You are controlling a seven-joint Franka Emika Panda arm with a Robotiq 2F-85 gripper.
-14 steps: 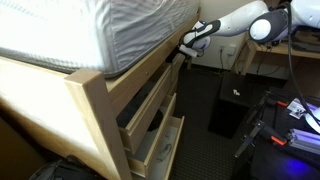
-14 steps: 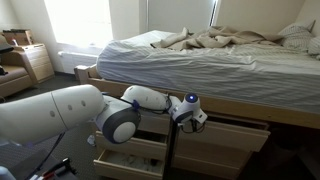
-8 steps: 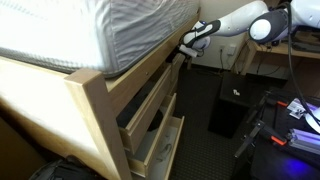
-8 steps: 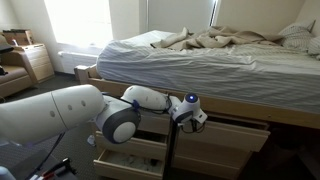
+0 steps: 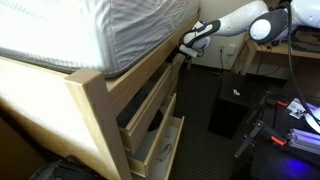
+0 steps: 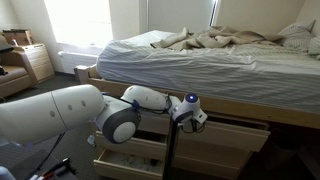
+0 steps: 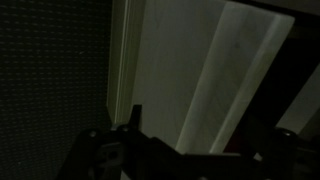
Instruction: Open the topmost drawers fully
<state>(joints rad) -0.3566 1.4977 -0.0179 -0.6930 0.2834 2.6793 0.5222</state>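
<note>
Pale blond-wood drawers sit under the bed frame. In an exterior view a topmost drawer stands partly pulled out, with a lower drawer pulled out further beneath it. My gripper is up at the bed frame's side rail, beyond those drawers. From the other side my gripper hangs in front of the frame between a pulled-out drawer and a top drawer front. The wrist view is dark: pale wood panels above my gripper, a silhouette whose jaws I cannot make out.
A mattress with rumpled bedding lies above the frame. A black box stands on the dark floor beside a desk. Electronics with a blue light sit nearby. A small wooden cabinet stands by the window.
</note>
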